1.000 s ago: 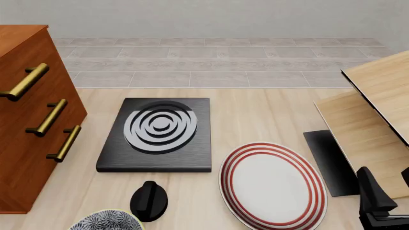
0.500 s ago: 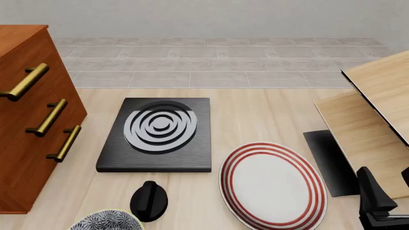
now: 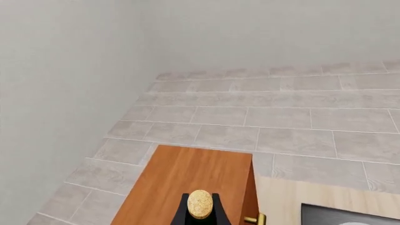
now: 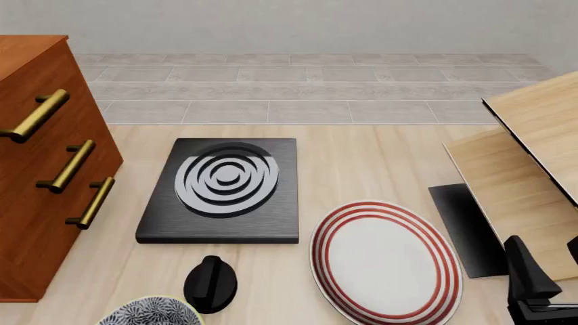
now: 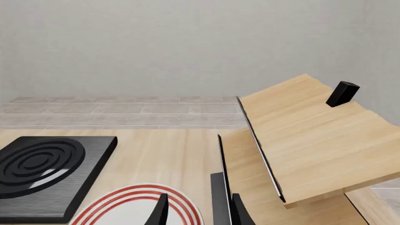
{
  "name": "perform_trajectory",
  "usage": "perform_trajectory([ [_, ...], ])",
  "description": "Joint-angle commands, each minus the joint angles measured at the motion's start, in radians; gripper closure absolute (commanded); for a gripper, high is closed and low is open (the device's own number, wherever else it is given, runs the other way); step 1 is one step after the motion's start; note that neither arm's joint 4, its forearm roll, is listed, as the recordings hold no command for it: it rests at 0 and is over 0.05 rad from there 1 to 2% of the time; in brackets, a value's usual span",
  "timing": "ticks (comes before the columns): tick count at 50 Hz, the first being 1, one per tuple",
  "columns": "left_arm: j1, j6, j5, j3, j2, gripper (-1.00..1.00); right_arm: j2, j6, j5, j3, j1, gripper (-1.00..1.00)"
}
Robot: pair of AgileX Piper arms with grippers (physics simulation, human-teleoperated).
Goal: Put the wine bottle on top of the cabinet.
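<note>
The wine bottle shows only in the left wrist view, as its tan cork (image 3: 200, 203) standing up between the dark fingers of my left gripper (image 3: 200, 214), which is shut on it; the bottle's body is hidden. Right below it lies the reddish-brown top of the cabinet (image 3: 187, 183). In the front view the cabinet (image 4: 40, 176) stands at the far left with three brass handles, and neither the bottle nor the left gripper is in that frame. My right gripper (image 4: 548, 267) (image 5: 200, 213) rests open and empty at the table's near right corner.
A black hob plate with silver rings (image 4: 221, 189) lies mid-table. In front of it are a red-striped plate (image 4: 386, 261), a small black knob (image 4: 210, 283) and a patterned bowl (image 4: 149, 313). Pale wood boards (image 4: 524, 149) lean at the right.
</note>
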Motion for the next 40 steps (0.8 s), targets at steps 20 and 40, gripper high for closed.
perform_trajectory([
  [20, 0.048, 0.014, -0.031, 0.132, 0.003, -1.0, 0.0, 0.0, 0.0, 0.0, 0.0, -1.0],
  [40, 0.042, 0.016, -0.013, 0.11, -0.015, -1.0, 0.0, 0.0, 0.0, 0.0, 0.0, -1.0],
])
